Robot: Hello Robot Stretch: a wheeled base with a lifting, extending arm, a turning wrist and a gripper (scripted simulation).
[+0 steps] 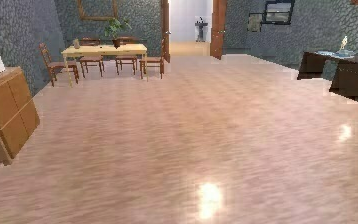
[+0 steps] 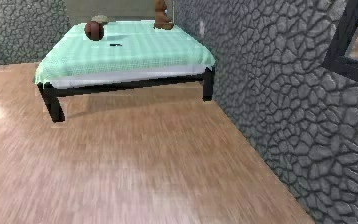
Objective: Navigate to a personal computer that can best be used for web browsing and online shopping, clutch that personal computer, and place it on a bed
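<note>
Ahead, the forward view runs over a wide floor of reddish wood planks (image 1: 187,140) toward a pale yellow wooden dining worktop (image 1: 103,48) ringed with brown chairs (image 1: 59,66) at the far left, an open doorway (image 1: 192,25) in the middle, and a light brown wooden cabinet (image 1: 9,110) near the left edge; at the right edge stands a low dark worktop (image 1: 317,62) with a small cream-yellow upright thing (image 1: 344,43) on it, too small to name; where the personal computer lies I cannot tell, though that dark worktop seems the likeliest place to look; the step in hand is, I judge, the search, best done by turning toward that worktop and driving close across the bare floor before reaching; in the arm side view a bed with a mint-green cover on a dark frame (image 2: 137,58) stands against a grey stone wall (image 2: 277,100), carrying a round brown ball-like thing (image 2: 95,30) and a brown figure (image 2: 162,14) near its head; the state of the hand I cannot tell, nor how the computer lies relative to it.
</note>
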